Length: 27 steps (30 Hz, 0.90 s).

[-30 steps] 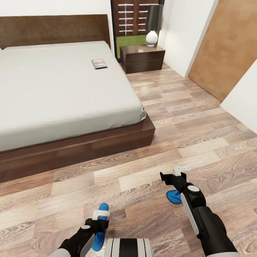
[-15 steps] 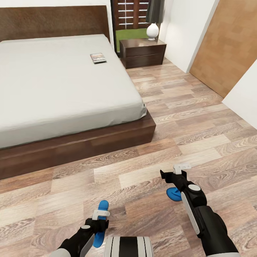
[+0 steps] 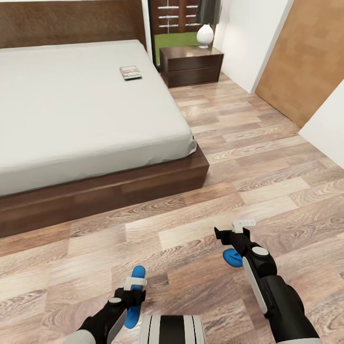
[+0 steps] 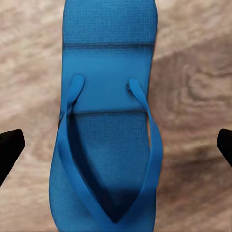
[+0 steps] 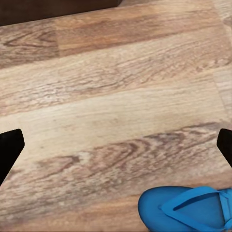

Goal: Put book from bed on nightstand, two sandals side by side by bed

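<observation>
One blue sandal [image 3: 138, 274] lies flat on the wood floor under my left gripper [image 3: 134, 292]. In the left wrist view this sandal [image 4: 108, 116] lies strap-up between the gripper's [image 4: 116, 147] wide-apart fingertips [image 4: 9, 151]; the gripper is open and hovers above it. The second sandal [image 3: 232, 258] lies just behind my right gripper [image 3: 233, 233], which is open over bare floor, and the sandal's toe [image 5: 191, 210] peeks in at the wrist picture's edge. The book [image 3: 130, 72] rests on the bed [image 3: 86, 110] near its far right side. A dark nightstand [image 3: 192, 65] stands past the bed's head.
A white lamp [image 3: 205, 35] stands on the nightstand, with a window behind it. A light wooden door [image 3: 301, 62] and a white wall close the right side. The bed's dark frame [image 3: 119, 191] runs across ahead of me, with wood floor in front of it and along its right side.
The whole head picture has shifted: the bed, book and nightstand sit higher in view, so the camera moved. Both grippers hold their places, open.
</observation>
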Motion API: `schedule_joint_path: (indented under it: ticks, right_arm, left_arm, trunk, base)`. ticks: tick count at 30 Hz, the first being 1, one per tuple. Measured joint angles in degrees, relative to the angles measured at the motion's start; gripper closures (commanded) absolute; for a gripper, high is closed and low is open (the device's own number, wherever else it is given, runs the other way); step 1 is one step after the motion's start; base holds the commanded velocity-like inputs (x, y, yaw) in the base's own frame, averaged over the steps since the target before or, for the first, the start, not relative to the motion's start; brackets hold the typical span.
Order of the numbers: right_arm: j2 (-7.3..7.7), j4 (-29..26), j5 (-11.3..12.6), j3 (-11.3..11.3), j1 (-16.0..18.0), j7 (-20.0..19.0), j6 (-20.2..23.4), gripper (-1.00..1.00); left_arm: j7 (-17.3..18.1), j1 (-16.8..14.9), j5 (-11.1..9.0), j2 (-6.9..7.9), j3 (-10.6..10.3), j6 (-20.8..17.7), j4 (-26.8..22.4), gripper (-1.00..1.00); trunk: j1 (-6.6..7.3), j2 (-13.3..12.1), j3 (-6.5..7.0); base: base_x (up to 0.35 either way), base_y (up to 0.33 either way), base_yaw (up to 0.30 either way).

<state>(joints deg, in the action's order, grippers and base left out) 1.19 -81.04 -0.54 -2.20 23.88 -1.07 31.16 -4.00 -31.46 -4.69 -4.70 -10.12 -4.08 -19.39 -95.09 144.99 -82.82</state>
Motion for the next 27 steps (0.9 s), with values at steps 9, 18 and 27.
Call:
schedule_joint_path:
  ticks: [9, 18, 27]
  right_arm:
    - [-0.03, -0.01, -0.02, -0.03, -0.01, 0.12, 0.05, -1.00]
    - [-0.01, 0.02, -0.07, -0.03, -0.02, 0.18, 0.08, -1.00]
    - [-0.04, 0.07, -0.08, -0.03, -0.04, 0.25, 0.08, -1.00]
  left_arm:
    - [-0.43, -0.31, -0.04, 0.12, 0.00, -0.05, -1.81, -1.00]
    - [-1.87, -0.71, -0.24, 0.19, 0.07, -0.22, -3.36, -1.00]
    - [-2.76, -0.86, -0.44, 0.32, 0.32, -0.26, -3.58, -1.00]
  trunk:
    - [-0.05, 0.03, -0.45]
    - [-0.10, 0.05, -0.89]
    - [-0.23, 0.12, -2.00]
  base:
    - [0.000, 0.000, 0.000]
    - [0.000, 0.000, 0.000]
    - [0.000, 0.000, 0.000]
